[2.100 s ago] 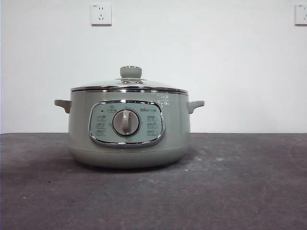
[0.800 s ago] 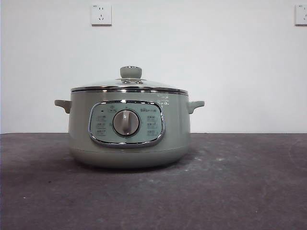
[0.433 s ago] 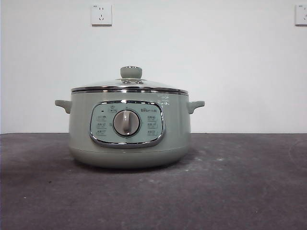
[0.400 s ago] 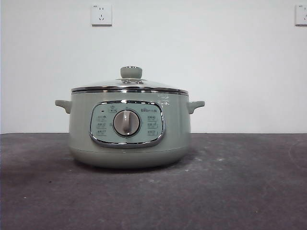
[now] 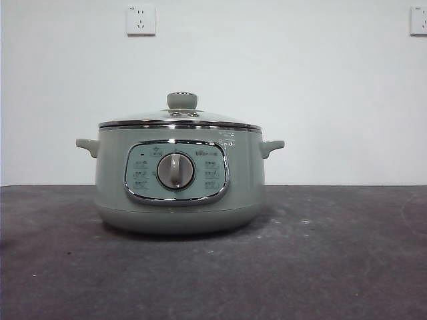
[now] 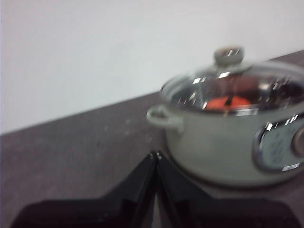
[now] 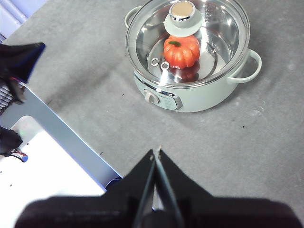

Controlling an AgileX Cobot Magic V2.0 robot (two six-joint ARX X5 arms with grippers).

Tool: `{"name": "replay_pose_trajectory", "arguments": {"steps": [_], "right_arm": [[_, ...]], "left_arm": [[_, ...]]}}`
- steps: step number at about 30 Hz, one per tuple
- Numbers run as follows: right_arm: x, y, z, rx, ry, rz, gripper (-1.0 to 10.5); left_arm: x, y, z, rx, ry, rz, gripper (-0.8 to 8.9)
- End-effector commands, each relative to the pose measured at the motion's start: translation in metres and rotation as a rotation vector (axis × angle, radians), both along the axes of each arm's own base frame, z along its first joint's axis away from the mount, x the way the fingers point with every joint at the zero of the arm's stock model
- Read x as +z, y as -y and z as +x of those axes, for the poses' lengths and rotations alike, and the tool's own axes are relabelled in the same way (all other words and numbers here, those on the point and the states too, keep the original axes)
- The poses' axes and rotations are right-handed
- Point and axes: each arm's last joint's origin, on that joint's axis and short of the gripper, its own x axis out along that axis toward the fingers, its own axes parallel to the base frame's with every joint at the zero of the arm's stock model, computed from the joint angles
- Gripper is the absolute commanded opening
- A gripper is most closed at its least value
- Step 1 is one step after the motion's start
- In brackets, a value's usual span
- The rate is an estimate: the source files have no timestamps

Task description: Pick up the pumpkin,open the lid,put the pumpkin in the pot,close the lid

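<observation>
The sage-green pot [image 5: 179, 179] stands on the dark table with the glass lid [image 5: 180, 120] seated on its rim, knob [image 5: 181, 100] up. The orange pumpkin [image 7: 181, 51] lies inside the pot under the lid; it also shows through the glass in the left wrist view [image 6: 227, 102]. My left gripper [image 6: 155, 156] is shut and empty, above the table, clear of the pot. My right gripper [image 7: 156, 153] is shut and empty, high above the table, well clear of the pot [image 7: 190, 90]. Neither gripper shows in the front view.
Grey table surface [image 5: 333, 253] stretches around the pot. A white wall with sockets [image 5: 141, 20] is behind. The right wrist view shows the table's edge with a pale frame [image 7: 61, 137] and a dark part of the other arm [image 7: 19, 59].
</observation>
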Motion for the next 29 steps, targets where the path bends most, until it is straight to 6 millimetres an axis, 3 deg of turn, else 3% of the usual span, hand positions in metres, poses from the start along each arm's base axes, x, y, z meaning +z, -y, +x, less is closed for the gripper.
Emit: {"name": "replay_pose_trajectory", "arguments": {"steps": [1, 7, 29], "right_arm": [[-0.001, 0.001, -0.002, -0.005, -0.014, -0.008, 0.0], [-0.001, 0.002, -0.003, -0.005, -0.01, -0.006, 0.0], [-0.001, 0.002, -0.004, -0.005, -0.01, -0.005, 0.0]], "left_arm": [[-0.019, -0.002, 0.004, 0.053, -0.038, -0.038, -0.04], [-0.036, -0.005, 0.006, 0.125, -0.147, -0.039, -0.04], [-0.038, -0.009, 0.006, 0.17, -0.167, -0.039, -0.04]]}}
